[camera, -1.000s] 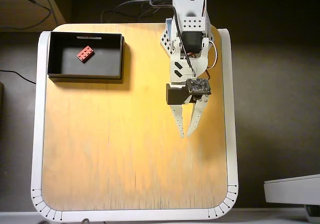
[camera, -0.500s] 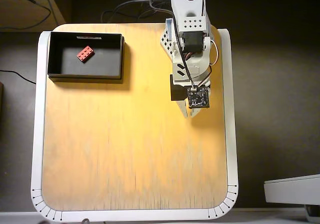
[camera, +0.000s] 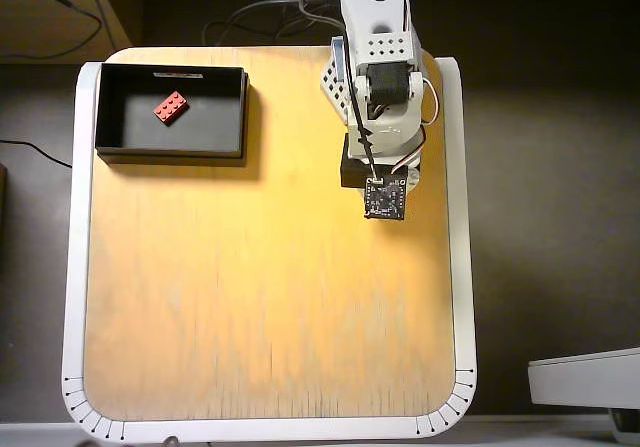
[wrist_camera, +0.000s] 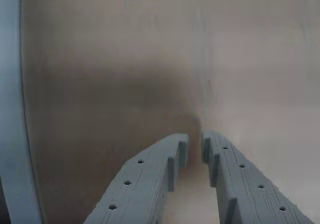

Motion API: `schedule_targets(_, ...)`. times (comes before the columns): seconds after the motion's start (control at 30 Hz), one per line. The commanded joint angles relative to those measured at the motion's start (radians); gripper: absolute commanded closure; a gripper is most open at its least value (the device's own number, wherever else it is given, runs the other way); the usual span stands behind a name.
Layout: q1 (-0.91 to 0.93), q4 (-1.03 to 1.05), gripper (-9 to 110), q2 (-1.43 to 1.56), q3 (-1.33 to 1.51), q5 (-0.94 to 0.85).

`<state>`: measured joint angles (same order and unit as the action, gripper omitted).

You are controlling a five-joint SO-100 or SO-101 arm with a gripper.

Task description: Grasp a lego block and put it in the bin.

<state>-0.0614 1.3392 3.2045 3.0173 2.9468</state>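
Observation:
The red lego block (camera: 171, 108) lies flat on the floor of the black bin (camera: 112, 107) at the table's back left in the overhead view. The arm (camera: 380, 77) is folded at the back right, far from the bin, and its body hides the gripper in that view. In the wrist view the gripper (wrist_camera: 195, 145) points nearly sideways over bare wood. Its two grey fingers (wrist_camera: 150, 179) stand nearly together with only a narrow slit at the tips and nothing between them. Block and bin are out of the wrist view.
The wooden tabletop (camera: 260, 297) has a white rim (camera: 75, 267) with rounded front corners. Cables (camera: 270, 12) trail behind the table's back edge. A pale device (camera: 585, 377) sits off the table at the lower right.

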Motion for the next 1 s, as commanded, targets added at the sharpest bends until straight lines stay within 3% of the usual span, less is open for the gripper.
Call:
schedule_targets(0.0,-0.020,0.006,101,0.092,0.156,-0.005)
schedule_targets(0.97,-0.021,0.006,101,0.092,0.156,-0.021)
